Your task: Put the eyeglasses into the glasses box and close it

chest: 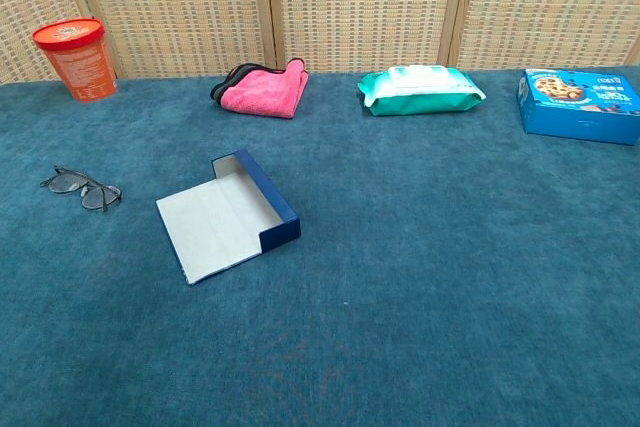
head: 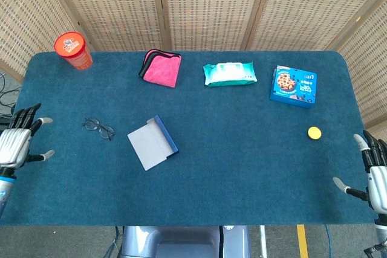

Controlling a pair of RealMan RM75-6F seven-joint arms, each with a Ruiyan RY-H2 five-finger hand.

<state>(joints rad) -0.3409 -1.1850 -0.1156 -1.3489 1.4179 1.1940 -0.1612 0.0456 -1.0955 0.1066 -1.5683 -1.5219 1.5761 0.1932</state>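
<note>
One thin wire-rimmed eyeglasses [head: 98, 128], flat rectangular glasses box [head: 153, 143]

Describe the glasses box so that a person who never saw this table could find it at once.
On the blue carpeted table, look left of the middle, in front of the pink cloth. The glasses box lies there open, just right of the eyeglasses. It is the only flat thing with a pale grey inside and a dark blue raised edge.
</note>
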